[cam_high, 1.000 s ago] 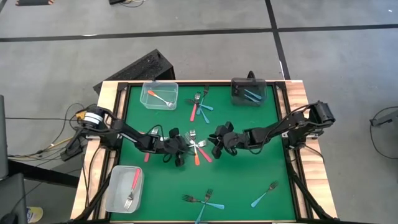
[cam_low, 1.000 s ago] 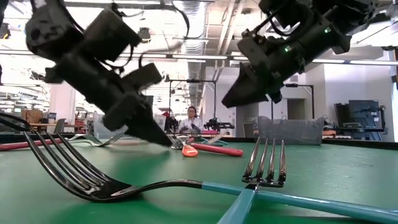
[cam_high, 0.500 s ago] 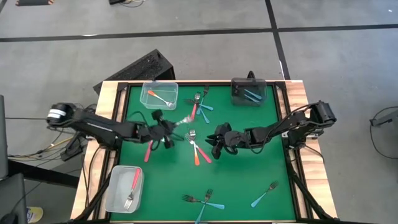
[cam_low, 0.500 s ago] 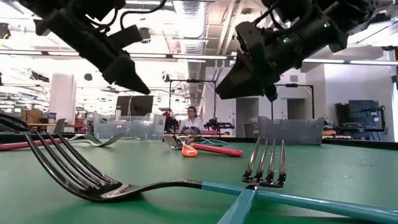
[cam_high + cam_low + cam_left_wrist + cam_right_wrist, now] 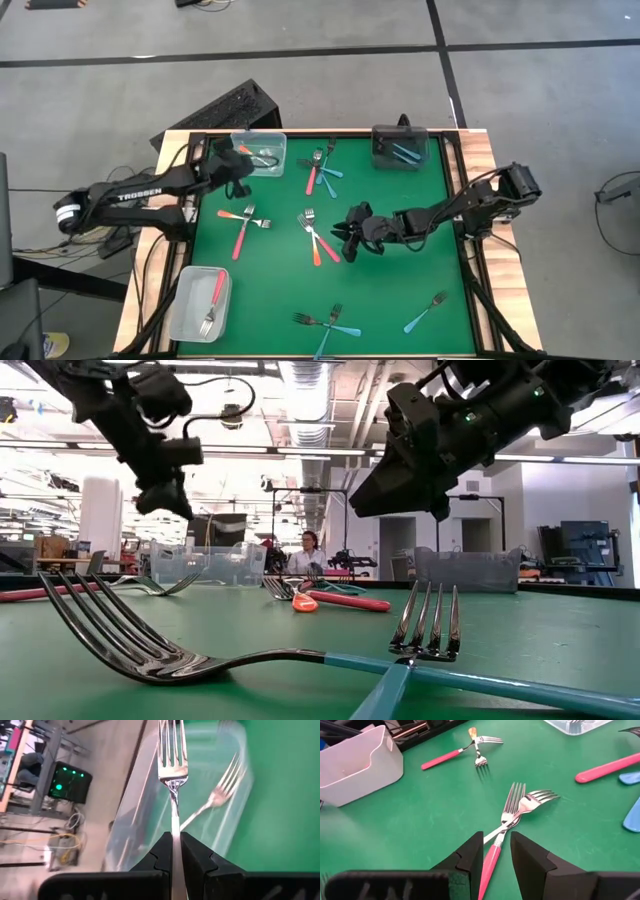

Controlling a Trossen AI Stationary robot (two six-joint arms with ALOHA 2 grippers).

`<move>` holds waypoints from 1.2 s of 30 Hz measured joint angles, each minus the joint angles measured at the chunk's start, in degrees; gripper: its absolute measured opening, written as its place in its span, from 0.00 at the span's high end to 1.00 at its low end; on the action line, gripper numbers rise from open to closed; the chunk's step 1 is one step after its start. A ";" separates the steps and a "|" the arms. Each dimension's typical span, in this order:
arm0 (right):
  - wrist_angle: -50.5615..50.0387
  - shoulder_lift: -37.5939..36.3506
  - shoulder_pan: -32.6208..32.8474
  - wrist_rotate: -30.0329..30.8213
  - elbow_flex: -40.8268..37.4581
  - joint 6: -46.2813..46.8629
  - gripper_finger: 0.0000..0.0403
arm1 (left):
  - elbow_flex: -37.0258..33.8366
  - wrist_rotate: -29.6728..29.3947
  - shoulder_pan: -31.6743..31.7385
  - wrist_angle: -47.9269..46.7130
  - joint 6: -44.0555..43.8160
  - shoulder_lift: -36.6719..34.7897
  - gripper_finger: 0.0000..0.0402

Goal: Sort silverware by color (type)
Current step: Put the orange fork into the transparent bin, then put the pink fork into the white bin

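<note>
Grey concrete floor [image 5: 300, 90] is spreading around the wood-edged table [image 5: 480, 160], dark seams [image 5: 300, 55] crossing it and loose cables [image 5: 110, 180] trailing by one side. Beyond the green tabletop [image 5: 560, 630], ceiling lights [image 5: 300, 372] are glowing over a workshop where a person [image 5: 306, 550] is sitting among monitors [image 5: 585, 545].

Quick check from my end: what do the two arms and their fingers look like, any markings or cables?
Both arms are dark, jointed and slim. The left arm carries white TROSSEN lettering along its link and a white band near its base; the right arm shows no lettering here. Black cables loop by the left gripper. The right gripper has blocky, angular black fingers.
</note>
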 joint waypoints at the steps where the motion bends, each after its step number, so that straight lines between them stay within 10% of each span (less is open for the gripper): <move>1: 0.00 0.00 0.04 0.04 0.00 0.00 0.69 | 0.00 1.18 1.78 -0.50 2.45 0.26 0.98; 19: 0.17 0.02 1.36 -0.03 0.00 -1.57 0.69 | 15.65 5.32 8.33 -5.77 13.06 20.15 0.94; 26: -1.11 0.04 3.62 0.70 0.00 -1.57 0.69 | 17.09 5.16 8.63 -5.49 17.37 24.15 0.76; 33: -1.32 0.07 4.11 1.87 0.00 -1.11 0.69 | 17.18 -6.88 8.36 -4.22 14.19 23.15 0.58; 36: -1.76 0.07 4.11 1.92 0.00 -0.10 0.69 | 17.18 -1.88 7.81 -5.20 9.03 21.42 0.56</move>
